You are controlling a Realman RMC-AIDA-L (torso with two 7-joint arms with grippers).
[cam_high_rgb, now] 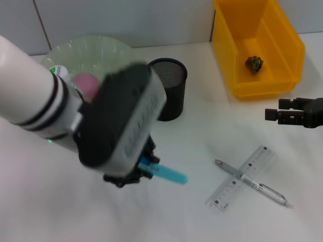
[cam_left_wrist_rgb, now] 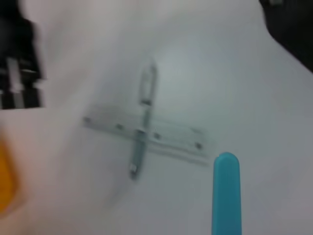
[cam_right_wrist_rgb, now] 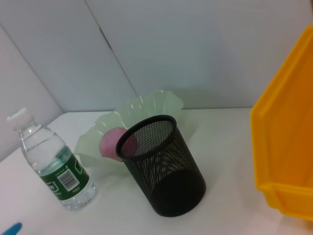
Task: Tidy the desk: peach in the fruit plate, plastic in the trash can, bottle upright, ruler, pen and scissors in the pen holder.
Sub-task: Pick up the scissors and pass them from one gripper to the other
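Scissors [cam_high_rgb: 169,174], blue handle protruding, are pinched by the left gripper [cam_high_rgb: 132,171] mid-table; pen holder [cam_high_rgb: 169,88] stands behind. Right gripper [cam_high_rgb: 275,115] hovers at the right edge, fingers pressed together.

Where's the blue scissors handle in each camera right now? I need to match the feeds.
Head view: the blue scissors handle sticks out from under the left gripper, left of the ruler.
Left wrist view: the handle rises from the lower edge, near the ruler.
Right wrist view: only a blue tip shows, in the lower corner beside the bottle.
Shared landmark, head and left wrist: the pen crossing the ruler.
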